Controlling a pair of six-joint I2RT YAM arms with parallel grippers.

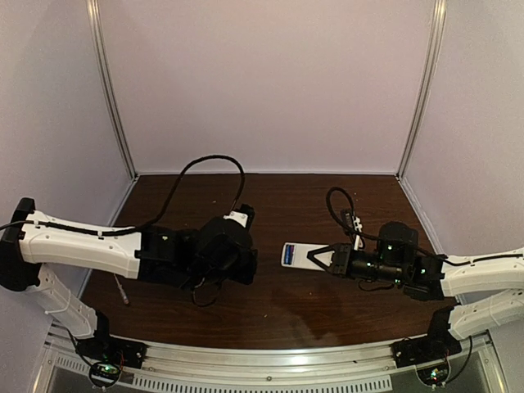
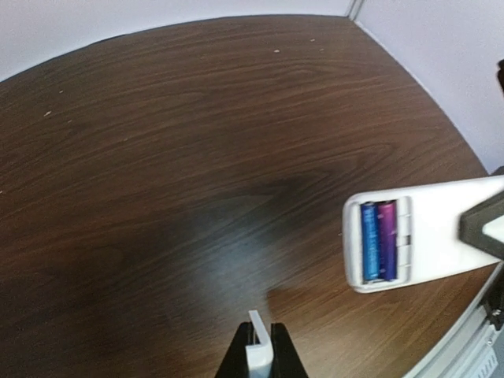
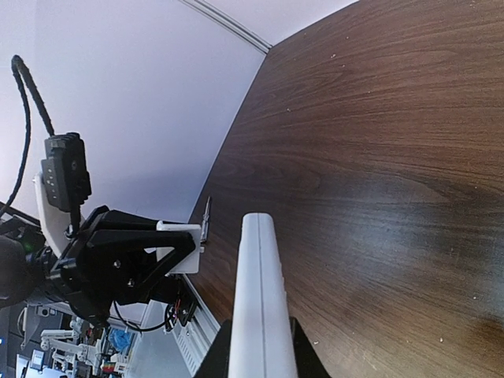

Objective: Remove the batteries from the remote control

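dim even light, soft glare on the table [image 2: 157, 157], blurry wrist views.

Overview, wrist close-ups — remote control [image 1: 295, 254] shared

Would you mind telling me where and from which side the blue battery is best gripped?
Its middle, from above. The blue battery lies flat in the remote control's open bay, wedged between the end wall and the purple battery, so only its top shows; one end likely needs prising up first. The left gripper holds a white cover.
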